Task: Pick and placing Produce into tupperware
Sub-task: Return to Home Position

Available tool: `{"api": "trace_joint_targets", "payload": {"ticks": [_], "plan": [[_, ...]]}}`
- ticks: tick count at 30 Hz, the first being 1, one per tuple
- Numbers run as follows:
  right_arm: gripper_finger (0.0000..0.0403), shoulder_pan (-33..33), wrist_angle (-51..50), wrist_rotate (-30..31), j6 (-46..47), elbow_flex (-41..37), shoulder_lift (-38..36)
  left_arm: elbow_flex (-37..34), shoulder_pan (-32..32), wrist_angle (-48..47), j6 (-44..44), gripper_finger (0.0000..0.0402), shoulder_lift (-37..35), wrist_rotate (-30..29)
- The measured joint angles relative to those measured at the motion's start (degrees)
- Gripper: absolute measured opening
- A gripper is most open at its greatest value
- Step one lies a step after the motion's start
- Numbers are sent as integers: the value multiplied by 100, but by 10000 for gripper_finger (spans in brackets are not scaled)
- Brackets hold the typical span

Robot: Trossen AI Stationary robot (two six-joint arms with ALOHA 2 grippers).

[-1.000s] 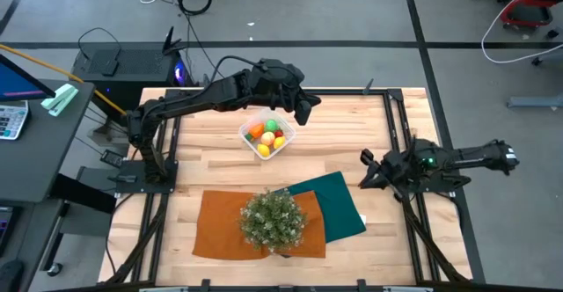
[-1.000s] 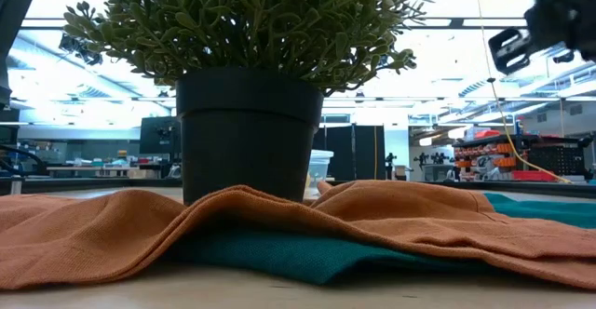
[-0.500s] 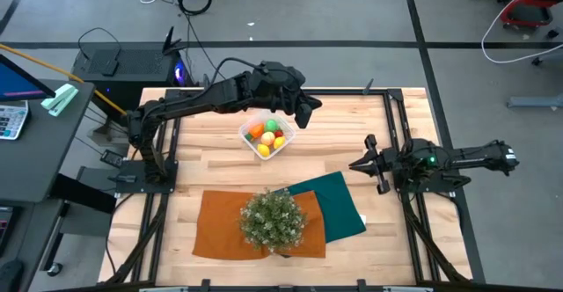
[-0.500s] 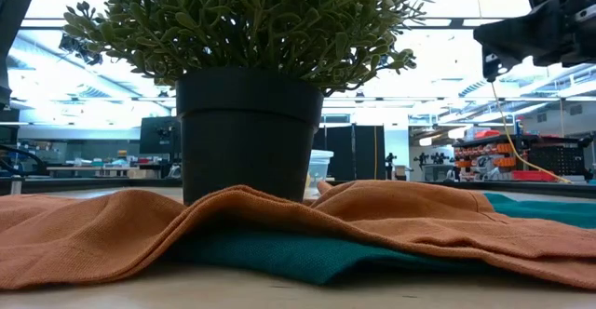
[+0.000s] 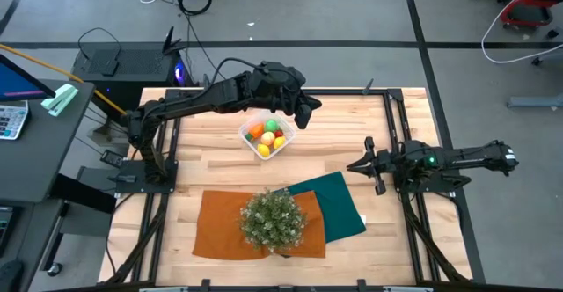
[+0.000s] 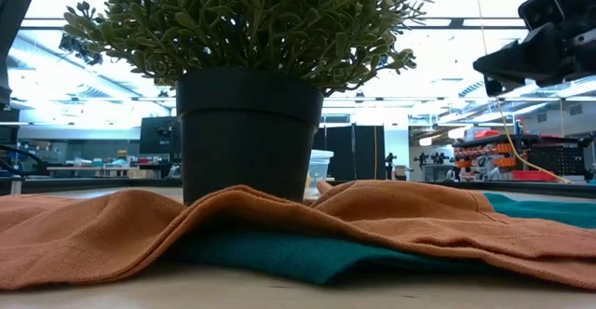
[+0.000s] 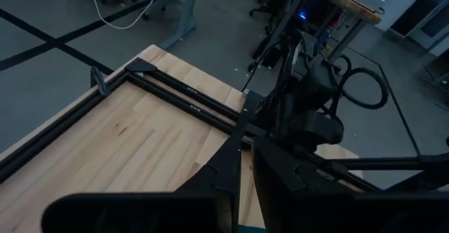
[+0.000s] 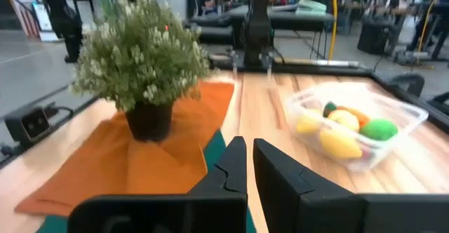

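Produce (image 5: 267, 135) fills the tupperware (image 5: 245, 134) near the left fingers (image 7: 223, 180).

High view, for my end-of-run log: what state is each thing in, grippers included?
tupperware: open-topped, upright, holding the produce.
produce: inside the tupperware.
left gripper: raised beside the tupperware, jaws shut, empty.
right gripper: right of the green cloth, jaws shut, empty.
potted plant: upright on the orange cloth.
orange cloth: rumpled, overlapping the green cloth.
green cloth: partly under the orange cloth.
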Motion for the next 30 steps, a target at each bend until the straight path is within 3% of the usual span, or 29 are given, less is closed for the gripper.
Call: {"api": "trace_joint_targets", "payload": {"ticks": [13,21,27,30], "plan": [[0,0,-98,165,568,0,0,0,-12,154,349,39,4,-4],[0,0,-99,162,651,0,3,2,-131,2103,1141,23,7,-352],[0,0,-99,145,651,0,22,14,-179,2881,1500,5,116,-549],[0,0,-101,145,651,0,22,-434,-260,3868,1436,11,199,-559]]}}
